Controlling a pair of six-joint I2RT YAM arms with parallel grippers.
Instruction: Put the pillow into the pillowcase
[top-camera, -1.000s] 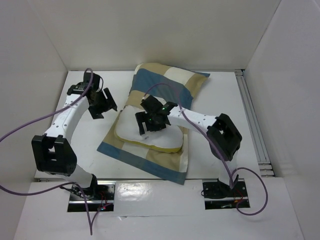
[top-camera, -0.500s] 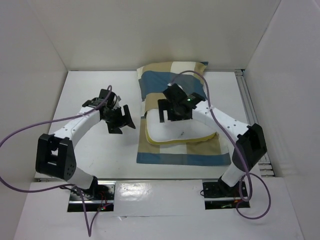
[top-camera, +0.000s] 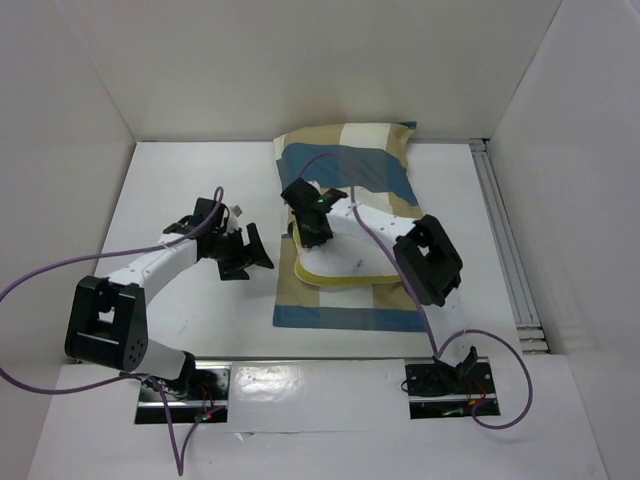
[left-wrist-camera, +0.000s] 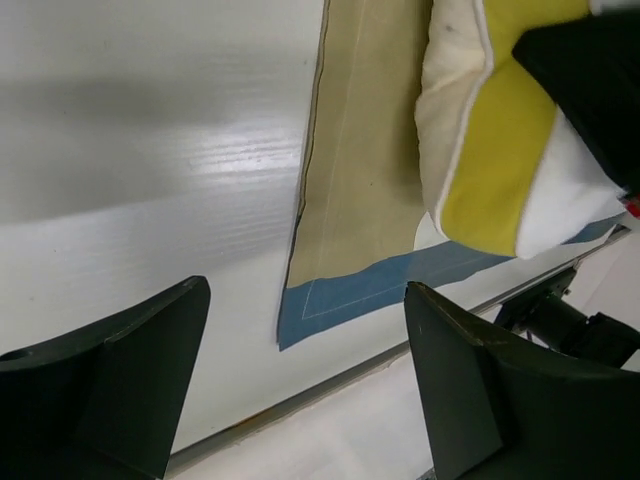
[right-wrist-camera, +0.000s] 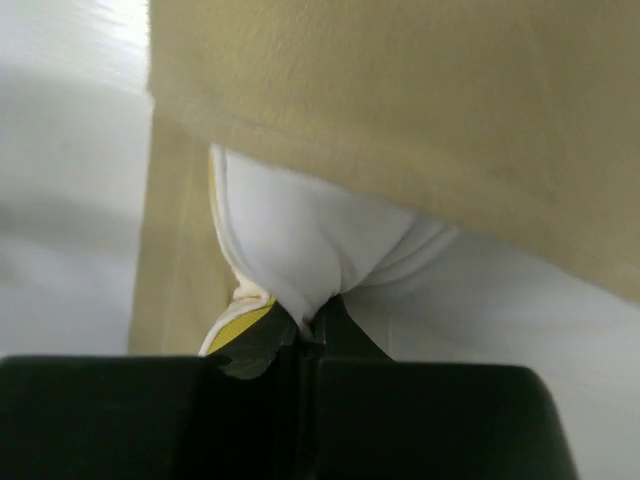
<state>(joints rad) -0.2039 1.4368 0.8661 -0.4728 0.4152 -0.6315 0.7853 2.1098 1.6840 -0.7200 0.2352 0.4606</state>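
The checked blue, tan and cream pillowcase (top-camera: 350, 160) lies flat at the middle back of the table. The white pillow (top-camera: 350, 262) with its yellow edge sticks out of the case toward the near side. My right gripper (top-camera: 316, 232) sits at the pillow's left corner. In the right wrist view it (right-wrist-camera: 315, 325) is shut on a pinch of the white pillow (right-wrist-camera: 300, 240) fabric just below the tan pillowcase (right-wrist-camera: 400, 100) hem. My left gripper (top-camera: 252, 258) hovers open over bare table left of the case. Its wrist view shows the pillowcase corner (left-wrist-camera: 350, 200) and the pillow's yellow band (left-wrist-camera: 490, 170) ahead of the gripper (left-wrist-camera: 305, 390).
White walls close in the table on three sides. A metal rail (top-camera: 505, 250) runs along the right edge. The right arm's elbow (top-camera: 430, 260) hangs over the pillow's right part. Both arm bases stand on the near ledge.
My right gripper moved to the pillow's left corner and closed on its fabric. The left gripper shifted slightly and opened a little wider.
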